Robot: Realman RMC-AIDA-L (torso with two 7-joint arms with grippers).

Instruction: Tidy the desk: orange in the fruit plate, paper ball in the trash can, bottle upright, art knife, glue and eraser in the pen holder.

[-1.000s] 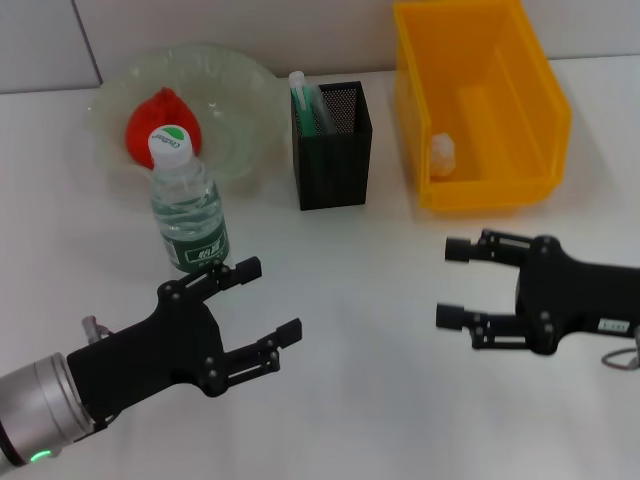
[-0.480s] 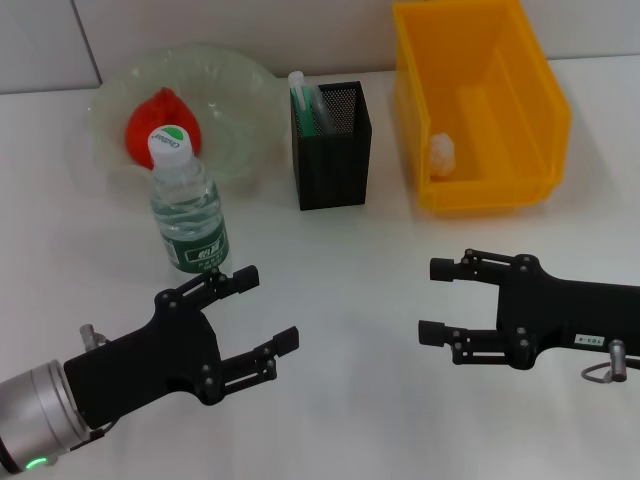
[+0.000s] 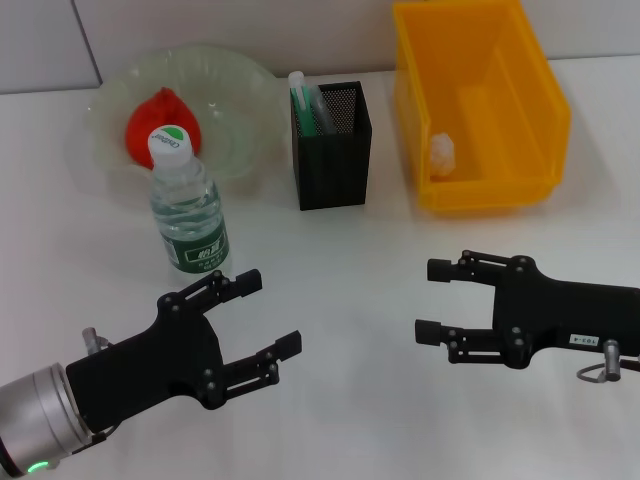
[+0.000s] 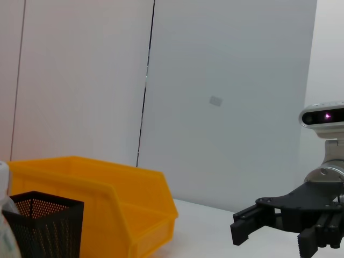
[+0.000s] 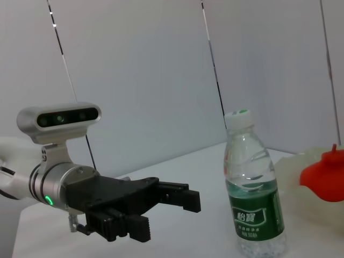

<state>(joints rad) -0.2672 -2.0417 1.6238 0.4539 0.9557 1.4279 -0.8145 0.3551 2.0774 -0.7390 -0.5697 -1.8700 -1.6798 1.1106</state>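
The orange point(image 3: 160, 122) is seen lying in the fruit plate point(image 3: 235, 90) at the far left of the white desk point(image 3: 350, 400). The bottle point(image 3: 187, 207) is stood upright just near of the plate, its white-and-green cap uppermost and its green label facing the near side. The pen holder point(image 3: 332, 160) is placed to the right of the plate, near the middle of the far side, and the mint-green art knife point(image 3: 303, 105) with its white end is seen sticking up from its far left corner, with a pale stick leaning beside it; the glue and the eraser cannot be told apart inside the mesh. The trash can point(image 3: 545, 110) is set at the far right, and a small white paper ball point(image 3: 443, 151) is seen lying on its floor against the left wall. The left gripper point(image 3: 272, 318) is held over the near left part of the desk, just near of the bottle and apart from it, its fingers spread with nothing between them. The right gripper point(image 3: 432, 300) is held over the near right part, its fingers likewise spread and empty, pointing towards the left gripper.
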